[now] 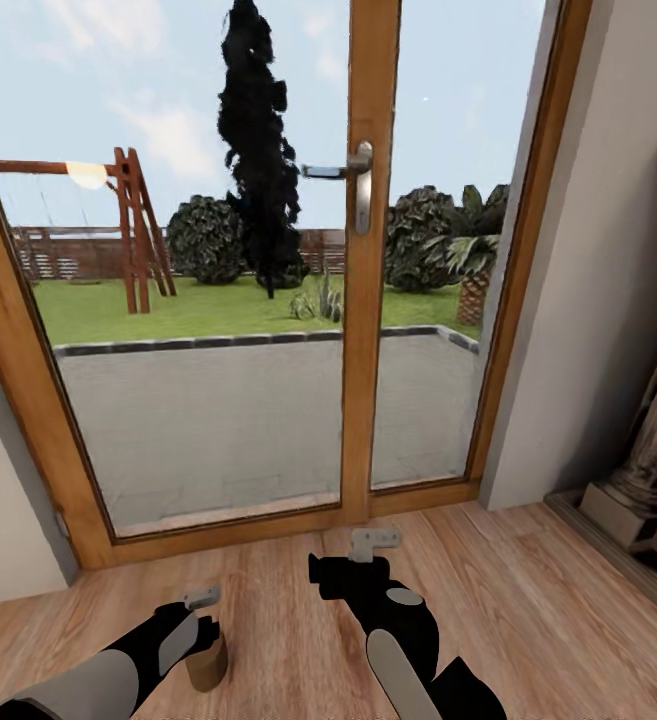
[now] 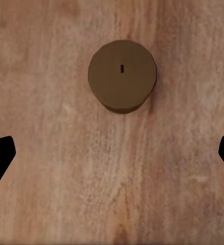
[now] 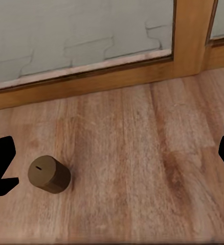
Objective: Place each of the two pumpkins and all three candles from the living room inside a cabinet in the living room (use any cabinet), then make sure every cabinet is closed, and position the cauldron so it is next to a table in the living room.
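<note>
Candle [image 2: 122,75]: upright on floor, near glass door.
Left tool [image 2: 112,153]: wide, empty, above; lower straight, centred.

floor [image 1: 528,600]: grained wood planks, satin | candle [image 2: 122,75]: matt tan, smooth | door frame [image 1: 372,300]: varnished wood | handle [image 1: 360,185]: brushed metal | wall [image 1: 608,280]: matt paint

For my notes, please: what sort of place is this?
Probably a living room's edge: a wood-framed glass patio door overlooking a garden, a wooden plank floor, and a short brown candle below the left gripper.
</note>
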{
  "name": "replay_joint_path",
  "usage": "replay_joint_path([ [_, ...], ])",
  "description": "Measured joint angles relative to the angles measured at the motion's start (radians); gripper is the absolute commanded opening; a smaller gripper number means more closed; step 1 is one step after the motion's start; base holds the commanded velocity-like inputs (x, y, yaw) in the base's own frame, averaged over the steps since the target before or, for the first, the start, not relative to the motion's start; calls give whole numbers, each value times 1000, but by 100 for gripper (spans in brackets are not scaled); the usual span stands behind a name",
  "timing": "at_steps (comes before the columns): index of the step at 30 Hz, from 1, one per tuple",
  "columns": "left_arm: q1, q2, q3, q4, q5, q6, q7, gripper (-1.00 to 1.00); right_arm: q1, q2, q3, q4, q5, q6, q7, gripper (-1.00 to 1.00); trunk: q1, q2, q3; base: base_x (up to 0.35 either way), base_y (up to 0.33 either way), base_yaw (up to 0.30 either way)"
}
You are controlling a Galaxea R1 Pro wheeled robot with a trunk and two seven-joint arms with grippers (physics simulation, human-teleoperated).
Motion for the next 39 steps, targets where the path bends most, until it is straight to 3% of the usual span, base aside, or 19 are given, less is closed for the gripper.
replay_joint_path([
  [30,0,-12,0,0,-1,-1,0,100,0,0,0,0,0,0,0,100,13,-7,-116,0,0,0],
  [39,0,-12,0,0,-1,-1,0,100,0,0,0,-1,0,0,0,100,13,-7,-116,0,0,0],
])
